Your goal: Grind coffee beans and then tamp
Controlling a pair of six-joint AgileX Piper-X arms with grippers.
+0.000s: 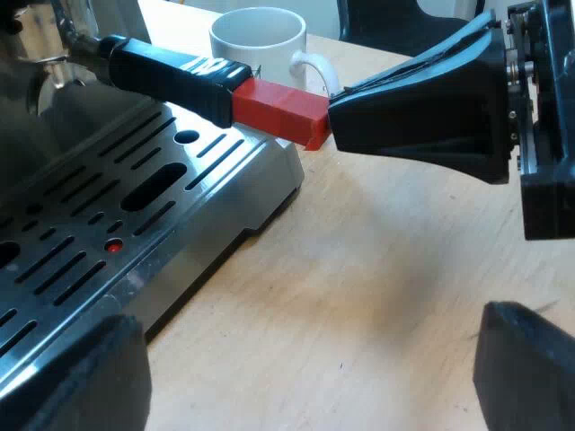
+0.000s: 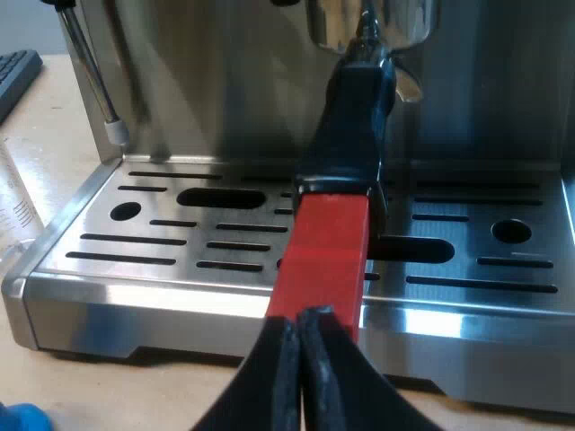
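Holder (image 2: 350, 117) is locked into the machine (image 1: 90, 242) front, its metal head cut off. The black handle ends in a square red block. Right gripper (image 2: 301, 319): fingers pressed together, tips against the red end. Left gripper (image 1: 310, 337): fingers wide apart over the wooden counter (image 1: 377, 251). White mug (image 1: 260, 40) sits past the handle, base hidden.

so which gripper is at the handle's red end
The right gripper, shut at the handle's red end; the left gripper hangs open, apart from it.

Your right gripper (image 2: 301, 350) meets the handle (image 2: 346, 135) head-on, jutting out over the drip tray (image 2: 135, 296); a mug (image 1: 258, 40) stands near its red end. Below your left gripper (image 1: 305, 368), bare tabletop (image 1: 377, 269) lies open alongside the espresso machine (image 2: 225, 90), room to pass.
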